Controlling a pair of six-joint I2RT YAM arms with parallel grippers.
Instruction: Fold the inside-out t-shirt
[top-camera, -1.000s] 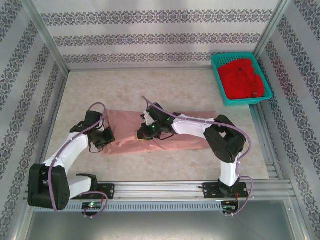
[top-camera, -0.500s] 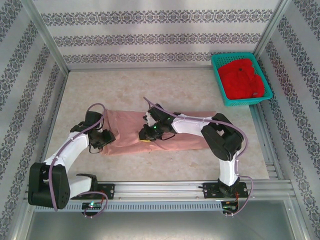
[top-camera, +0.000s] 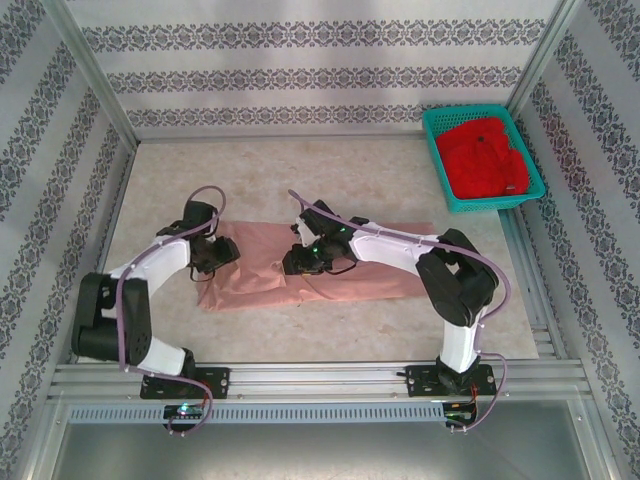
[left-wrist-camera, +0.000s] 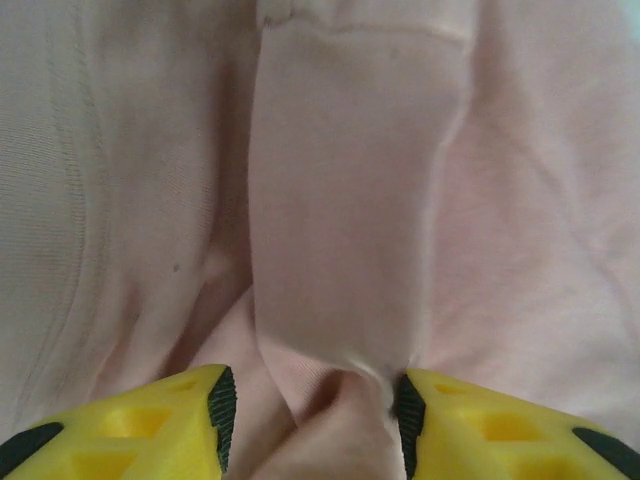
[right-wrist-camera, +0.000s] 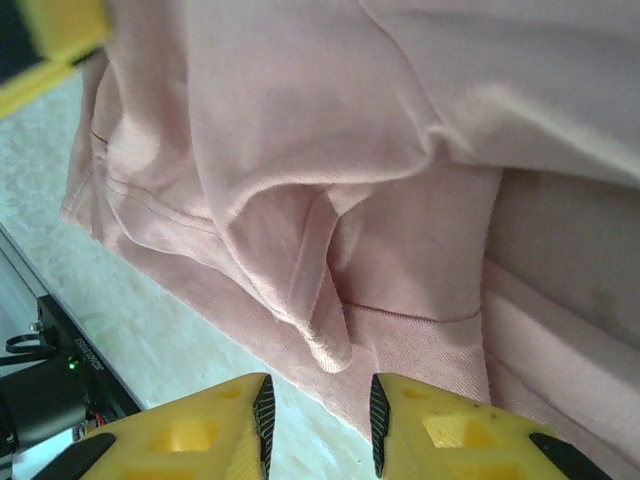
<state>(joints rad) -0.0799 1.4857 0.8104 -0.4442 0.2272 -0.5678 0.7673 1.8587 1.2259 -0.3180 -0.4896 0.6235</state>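
Reaching inward, left gripper (top-camera: 224, 251) and right gripper (top-camera: 293, 263) sit parted over t-shirt (top-camera: 372, 281).

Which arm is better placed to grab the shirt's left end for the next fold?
Left, probably: left gripper sits open at the shirt's left end, cloth ridge between its fingers; right gripper is mid-shirt.

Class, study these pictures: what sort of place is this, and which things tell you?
Probably a robot test cell: two arms bolted to a rail, patterned walls boxing in the table, one t-shirt laid out.
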